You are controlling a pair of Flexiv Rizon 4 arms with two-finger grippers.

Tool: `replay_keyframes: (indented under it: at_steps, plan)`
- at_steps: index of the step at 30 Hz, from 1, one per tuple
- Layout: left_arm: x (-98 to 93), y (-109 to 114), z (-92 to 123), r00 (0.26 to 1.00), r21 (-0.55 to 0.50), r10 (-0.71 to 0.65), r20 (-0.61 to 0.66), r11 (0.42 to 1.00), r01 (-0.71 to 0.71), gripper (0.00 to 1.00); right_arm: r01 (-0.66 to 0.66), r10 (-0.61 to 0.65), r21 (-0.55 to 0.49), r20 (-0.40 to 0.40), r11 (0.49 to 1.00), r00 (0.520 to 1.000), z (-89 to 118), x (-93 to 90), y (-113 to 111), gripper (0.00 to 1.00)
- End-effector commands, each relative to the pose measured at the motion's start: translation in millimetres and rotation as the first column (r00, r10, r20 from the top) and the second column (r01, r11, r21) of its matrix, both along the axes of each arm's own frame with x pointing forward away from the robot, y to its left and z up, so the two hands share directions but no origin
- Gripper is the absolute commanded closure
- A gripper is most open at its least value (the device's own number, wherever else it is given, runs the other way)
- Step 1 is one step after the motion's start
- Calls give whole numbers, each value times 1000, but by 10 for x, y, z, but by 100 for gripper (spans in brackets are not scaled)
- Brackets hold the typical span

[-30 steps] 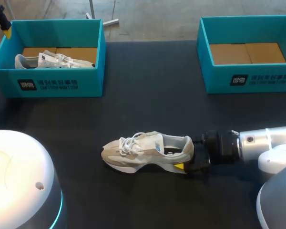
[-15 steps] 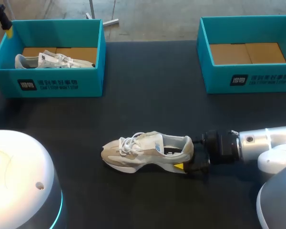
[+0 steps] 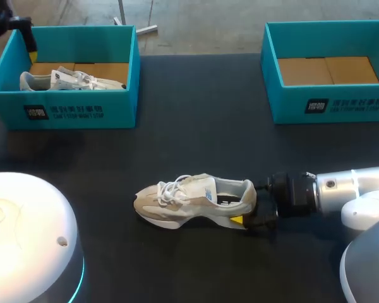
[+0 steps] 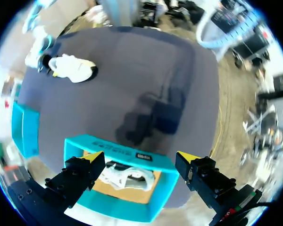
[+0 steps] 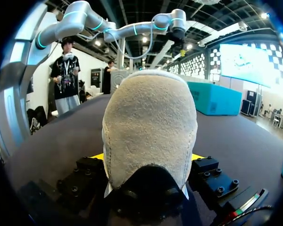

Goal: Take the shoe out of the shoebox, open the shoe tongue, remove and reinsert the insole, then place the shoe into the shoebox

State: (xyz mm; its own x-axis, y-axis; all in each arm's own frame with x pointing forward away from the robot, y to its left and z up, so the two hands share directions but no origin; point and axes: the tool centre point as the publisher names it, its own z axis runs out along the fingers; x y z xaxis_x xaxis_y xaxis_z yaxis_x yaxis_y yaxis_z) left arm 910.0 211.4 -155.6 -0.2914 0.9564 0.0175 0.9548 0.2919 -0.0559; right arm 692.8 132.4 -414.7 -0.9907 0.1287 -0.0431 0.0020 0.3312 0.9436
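Centrally, toward the near edge of the dark tabletop, a pale shoe stands on its sole, toe pointing to the left edge and heel to the right edge. Its laces are tied over the tongue and the collar opening faces upward.

The right arm enters from the right edge, low over the surface. The right gripper is clamped on the heel of the shoe: in the right wrist view the suede heel counter fills the gap between the fingers, and a yellow tip shows against each side of it. In the head view one yellow tip lies against the sole just under the heel.

At the far left corner sits the left shoebox, teal, with a second shoe lying inside on its cardboard floor. The left gripper hangs above this box near the far left corner; its fingers are spread wide apart and hold nothing, with the box and the second shoe in view beneath the gap.

At the far right corner sits the right shoebox, also teal, its cardboard floor exposed. Both boxes stand well apart from the shoe.
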Motion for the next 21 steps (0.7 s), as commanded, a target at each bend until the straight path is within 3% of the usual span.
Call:
replay_keyframes:
  at_steps: [1, 12, 15, 18, 21]
  plan:
    - [-80, -34, -2, 978, 9, 205, -22, 979, -205, 0, -1, 1, -6, -3, 1000, 1000, 1, 13, 28, 100]
    - [-80, -34, -2, 978, 9, 205, -22, 979, -205, 0, -1, 1, -6, -3, 1000, 1000, 1, 13, 28, 100]
    - [-188, -126, 76, 946, -59, 316, -74, 945, -321, 0, -1, 1, -6, -3, 1000, 1000, 1, 13, 28, 100]
    - [-433, -315, 77, 890, -36, 455, -7, 890, -455, 0, -1, 1, -6, -3, 1000, 1000, 1, 13, 28, 100]
    - [-633, -441, 108, 768, -14, 638, -57, 768, -640, 0, -1, 1, -6, -3, 1000, 1000, 1, 13, 28, 100]
